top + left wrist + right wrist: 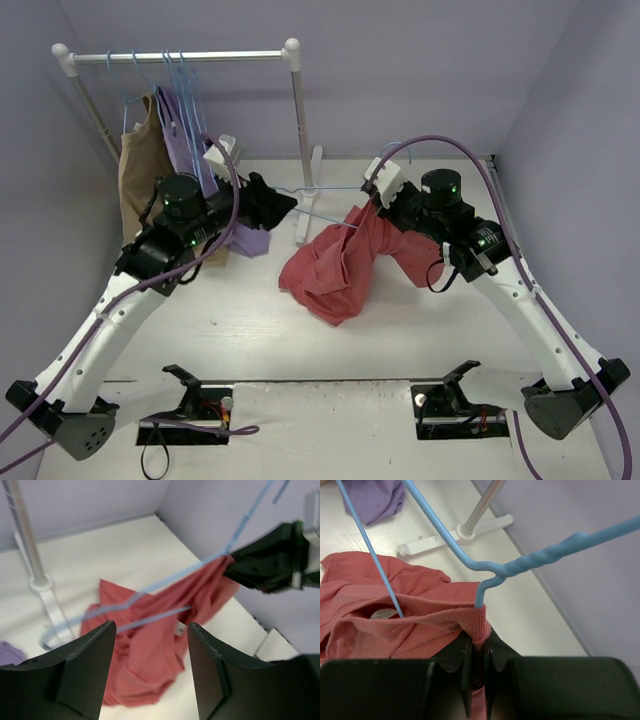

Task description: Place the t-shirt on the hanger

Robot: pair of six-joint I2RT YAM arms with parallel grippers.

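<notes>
The salmon-red t-shirt (335, 265) lies bunched on the table, with its collar lifted to the right. My right gripper (372, 205) is shut on the ribbed collar (479, 620). A light-blue hanger (310, 192) lies slanted between the two grippers. One of its arms runs down into the neck opening (395, 602), and its twisted neck (530, 562) rises past the collar. My left gripper (285, 205) is open and empty, just left of the hanger's far corner. In the left wrist view the hanger (165, 582) and the shirt (150, 655) lie beyond its spread jaws.
A white clothes rack (295, 100) stands at the back, its foot (308, 215) right by the hanger. A tan garment (140, 170), a lilac garment (180, 130) and spare blue hangers (180, 70) hang on it. Lilac cloth (250, 240) lies under my left gripper. Walls close in on both sides.
</notes>
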